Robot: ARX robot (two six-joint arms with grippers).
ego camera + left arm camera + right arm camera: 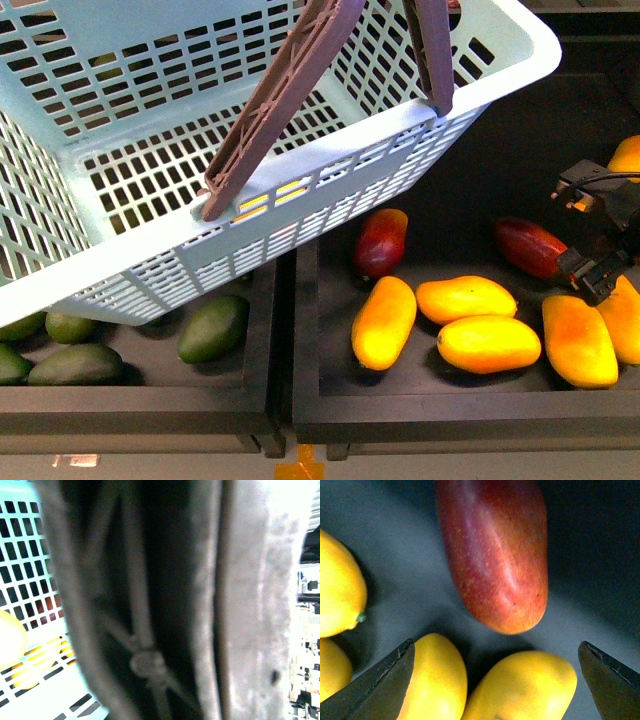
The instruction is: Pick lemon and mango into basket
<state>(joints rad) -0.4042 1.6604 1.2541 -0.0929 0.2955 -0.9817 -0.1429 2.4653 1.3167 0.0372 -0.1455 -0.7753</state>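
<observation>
The aqua basket hangs tilted over the left of the trays, and its brown handles run up out of view. My left gripper is shut on a handle, which fills the left wrist view as a blur and hides the fingers. A bright yellow fruit, apparently the lemon, lies inside the basket, and yellow shows through the slots. My right gripper is open low over the right tray. Two yellow mangoes lie between its fingers and a red mango lies beyond.
The black right tray holds several yellow mangoes and two red ones. The black left tray holds green mangoes, partly under the basket. A divider wall stands between the trays.
</observation>
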